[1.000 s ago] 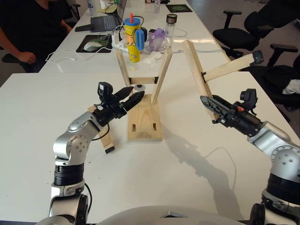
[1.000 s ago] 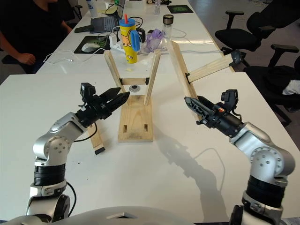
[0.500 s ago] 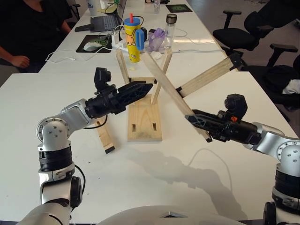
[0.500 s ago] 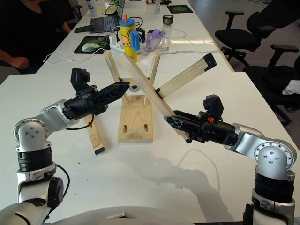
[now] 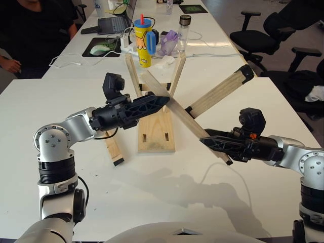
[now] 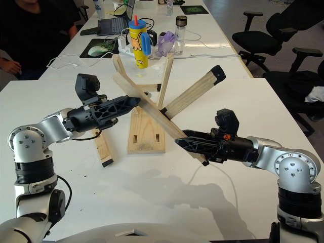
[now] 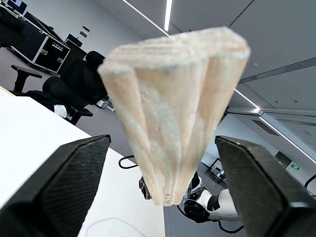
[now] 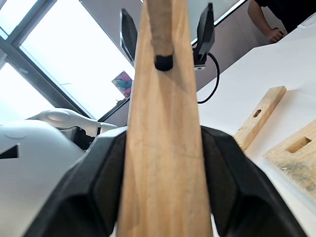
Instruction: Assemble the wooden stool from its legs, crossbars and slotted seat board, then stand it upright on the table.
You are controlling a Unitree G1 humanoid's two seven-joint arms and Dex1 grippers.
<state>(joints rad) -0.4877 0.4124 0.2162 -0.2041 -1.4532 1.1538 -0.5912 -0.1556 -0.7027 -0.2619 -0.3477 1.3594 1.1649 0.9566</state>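
Stiff and likely light, the leg frame [image 5: 179, 112] at picture centre is clamped across its flat faces by the right gripper [image 5: 206, 141], while the left gripper [image 5: 163, 99], fingers apart, brackets its top.

Head pair overlooks one table [image 5: 30, 101] — wrist cameras sit close, facing outward.

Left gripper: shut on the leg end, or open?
Open. The left gripper's fingers stand apart on either side of the leg end, with gaps visible on both sides.
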